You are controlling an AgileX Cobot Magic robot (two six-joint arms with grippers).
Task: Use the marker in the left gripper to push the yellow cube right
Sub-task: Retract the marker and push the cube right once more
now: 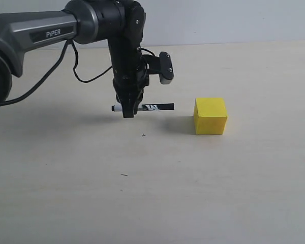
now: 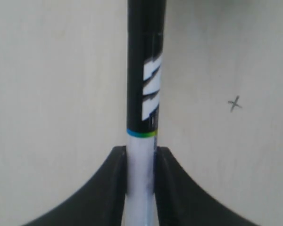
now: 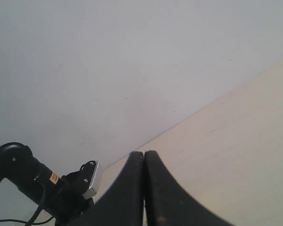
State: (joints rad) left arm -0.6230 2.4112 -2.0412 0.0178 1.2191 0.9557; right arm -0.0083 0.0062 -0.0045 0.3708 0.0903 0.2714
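I see the left gripper (image 1: 128, 113) pointing down, its fingers (image 2: 108, 188) clamped narrow on the white end of the marker (image 1: 152, 107). Marker is held level, just off the surface (image 1: 142, 203), black end aimed at the yellow cube (image 1: 210, 116). Cube sits on the surface right of the marker tip, near but not touching. Right gripper (image 3: 144, 157): fingers pressed together, nothing between them.

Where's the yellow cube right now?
In the exterior view the yellow cube sits on the table right of centre, a small gap right of the marker.
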